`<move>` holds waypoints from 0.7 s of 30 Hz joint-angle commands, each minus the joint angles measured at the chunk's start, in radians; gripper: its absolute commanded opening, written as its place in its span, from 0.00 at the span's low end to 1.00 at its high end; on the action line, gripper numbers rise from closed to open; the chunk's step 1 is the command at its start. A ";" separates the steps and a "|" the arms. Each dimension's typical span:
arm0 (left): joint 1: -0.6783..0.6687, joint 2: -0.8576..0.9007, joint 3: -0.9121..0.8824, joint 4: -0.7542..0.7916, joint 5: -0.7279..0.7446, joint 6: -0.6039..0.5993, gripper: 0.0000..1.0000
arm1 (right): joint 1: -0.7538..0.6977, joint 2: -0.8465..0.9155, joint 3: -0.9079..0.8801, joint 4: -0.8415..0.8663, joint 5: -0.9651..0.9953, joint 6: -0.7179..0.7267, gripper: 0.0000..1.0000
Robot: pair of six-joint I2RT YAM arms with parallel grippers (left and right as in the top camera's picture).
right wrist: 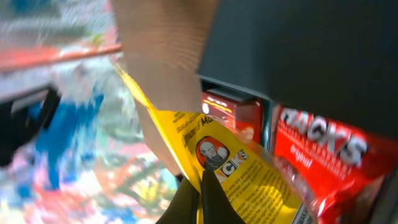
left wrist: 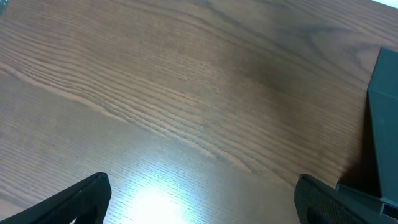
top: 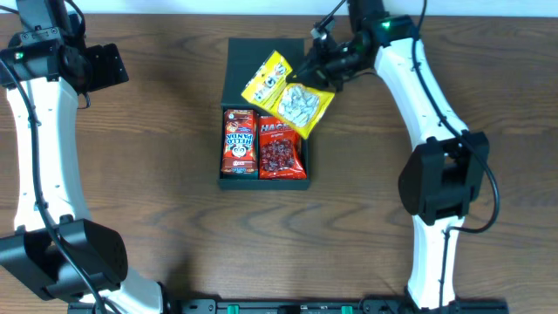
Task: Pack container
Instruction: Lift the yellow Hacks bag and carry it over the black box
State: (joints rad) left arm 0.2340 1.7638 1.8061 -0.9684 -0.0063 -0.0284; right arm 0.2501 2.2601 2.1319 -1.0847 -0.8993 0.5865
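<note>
The container (top: 234, 74) (dark, matte, shallow, its flap lid folded back) sits mid-surface (top: 157, 174); inside lie two red items side by side, one Hello Panda box (top: 237, 141) and one Hacks packet (top: 281, 148); one yellow packet (top: 289, 100) hangs over it, pinched by the right gripper (top: 305, 75); the left gripper (top: 109, 65) gapes empty, well apart.

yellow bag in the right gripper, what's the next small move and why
Probably lower it onto the red packs in the box, then release: the right gripper is shut on the yellow bag, which is tilted over the box's far side.
</note>
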 commanded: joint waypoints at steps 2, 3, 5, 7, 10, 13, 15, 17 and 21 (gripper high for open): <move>0.004 0.009 0.003 -0.005 0.000 -0.001 0.95 | 0.020 -0.045 0.023 -0.005 0.128 0.354 0.02; 0.004 0.009 0.003 -0.007 0.000 -0.001 0.95 | 0.023 -0.045 0.023 -0.009 0.134 0.397 0.02; 0.004 0.009 0.003 -0.011 0.000 -0.001 0.95 | 0.031 -0.045 0.023 -0.012 0.133 0.467 0.02; 0.004 0.009 0.003 -0.012 0.000 -0.001 0.95 | 0.037 -0.045 0.023 -0.028 0.133 0.508 0.02; 0.004 0.009 0.003 -0.011 0.000 -0.001 0.95 | 0.050 -0.045 0.023 -0.082 0.142 0.577 0.02; 0.004 0.009 0.003 -0.011 0.000 -0.001 0.95 | 0.067 -0.045 0.023 -0.132 0.195 0.665 0.02; 0.004 0.009 0.003 -0.010 0.000 -0.001 0.95 | 0.085 -0.044 0.023 -0.162 0.223 0.703 0.02; 0.004 0.009 0.003 -0.011 0.000 0.000 0.95 | 0.104 -0.044 0.023 -0.173 0.223 0.721 0.02; 0.004 0.009 0.003 -0.011 0.000 0.000 0.95 | 0.140 -0.045 0.023 -0.177 0.273 0.760 0.02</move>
State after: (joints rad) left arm 0.2340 1.7638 1.8065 -0.9741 -0.0063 -0.0284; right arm 0.3634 2.2597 2.1319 -1.2568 -0.6697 1.2728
